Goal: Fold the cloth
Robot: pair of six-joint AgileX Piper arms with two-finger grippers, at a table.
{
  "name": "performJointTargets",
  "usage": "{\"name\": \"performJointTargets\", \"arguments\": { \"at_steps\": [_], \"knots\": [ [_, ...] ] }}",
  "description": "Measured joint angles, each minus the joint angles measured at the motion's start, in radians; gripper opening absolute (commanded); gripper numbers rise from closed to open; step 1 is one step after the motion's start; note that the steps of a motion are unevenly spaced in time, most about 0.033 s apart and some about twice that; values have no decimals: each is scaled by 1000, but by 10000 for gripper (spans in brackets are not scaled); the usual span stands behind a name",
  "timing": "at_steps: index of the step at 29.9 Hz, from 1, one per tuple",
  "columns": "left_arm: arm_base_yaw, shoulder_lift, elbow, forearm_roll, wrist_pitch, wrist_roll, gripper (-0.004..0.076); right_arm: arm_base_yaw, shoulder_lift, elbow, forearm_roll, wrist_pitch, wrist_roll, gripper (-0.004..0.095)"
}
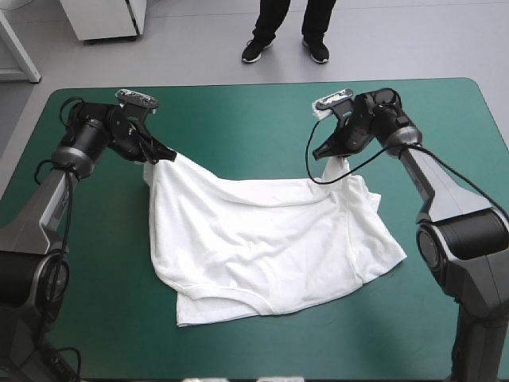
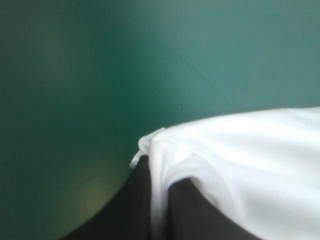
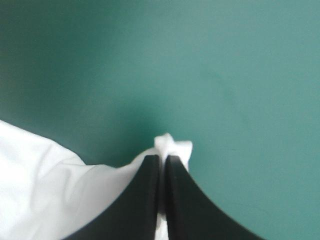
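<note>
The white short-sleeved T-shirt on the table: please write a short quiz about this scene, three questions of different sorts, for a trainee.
1. True or false: the right gripper of two black fin-shaped fingers stands open.
2. Where do the right gripper and the left gripper hold the white short-sleeved T-shirt? A: at its two far corners. B: at its near edge. C: at its middle.
3. Short answer: what does the T-shirt's near part lie on?
Key: 1 false, it is shut on the T-shirt; 2 A; 3 the teal-green table cover.
</note>
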Motion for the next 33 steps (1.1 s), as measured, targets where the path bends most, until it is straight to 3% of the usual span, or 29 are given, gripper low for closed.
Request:
{"name": "performJointTargets", "arguments": {
  "at_steps": [14, 17, 24, 28, 33],
  "knots": [
    [0, 130, -18, 18, -32, 25, 1, -1, 98, -6, 38, -38, -18, -3],
    [0, 134, -18, 7, -33, 40, 82, -10, 98, -12, 58, -36, -34, 71],
    [0, 134, -19, 3, -15, 75, 505, -56, 99, -47, 155, 13, -104, 351],
    [0, 127, -19, 3, 22, 75, 543, -93, 96, -109, 211, 64, -121, 500],
    [0, 36, -19, 8, 98, 76, 543, -168, 40, -139, 285, 91, -134, 506]
  ]
}}
